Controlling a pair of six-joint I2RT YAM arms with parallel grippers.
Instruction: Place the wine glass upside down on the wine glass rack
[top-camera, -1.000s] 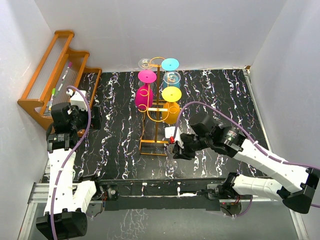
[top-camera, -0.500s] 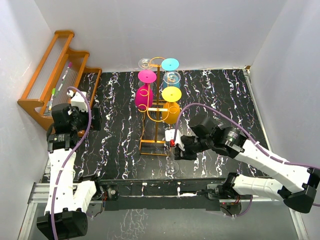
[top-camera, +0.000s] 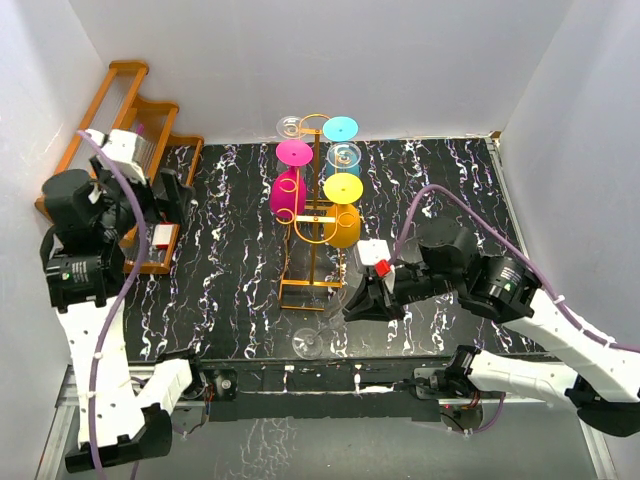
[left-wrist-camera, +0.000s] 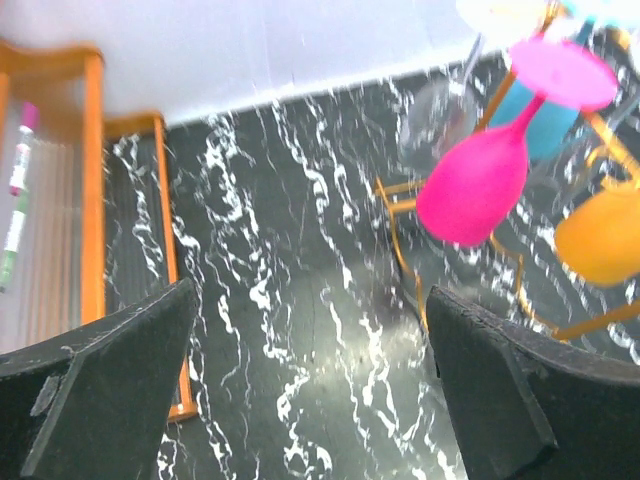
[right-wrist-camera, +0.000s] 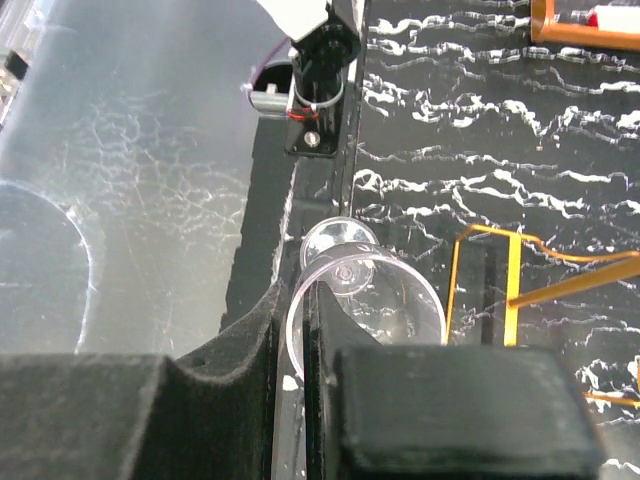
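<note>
Right wrist | wine glass (right-wrist-camera: 365, 297) rim pinched between right fingers (right-wrist-camera: 450, 412); left fingers (left-wrist-camera: 100, 400) spread

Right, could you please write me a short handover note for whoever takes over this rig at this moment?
Left gripper: open, empty, raised over the left of the black marbled table.
Right gripper: shut on the bowl rim of the clear wine glass, held tilted near the table's front edge.
Tall golden wire wine glass rack: mid-table, the pink glass and others hanging on it.
Done: glass gripped. Left: invert it, hang it on a rack hook.
</note>
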